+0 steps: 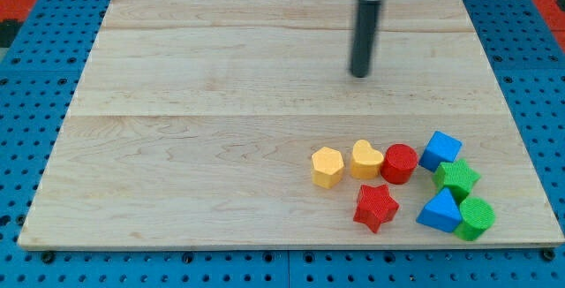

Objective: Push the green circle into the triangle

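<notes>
The green circle [477,218] sits at the view's bottom right, touching the right side of the blue triangle [440,210]. My tip [359,75] is well above the blocks toward the view's top, far from the green circle. A green star-like block [457,178] sits just above the triangle and the circle.
A blue cube [440,150], a red circle [399,163], a yellow heart [365,158], a yellow hexagon [327,166] and a red star [375,207] cluster at the view's lower right on the wooden board [194,147]. The board's right edge lies close to the green circle.
</notes>
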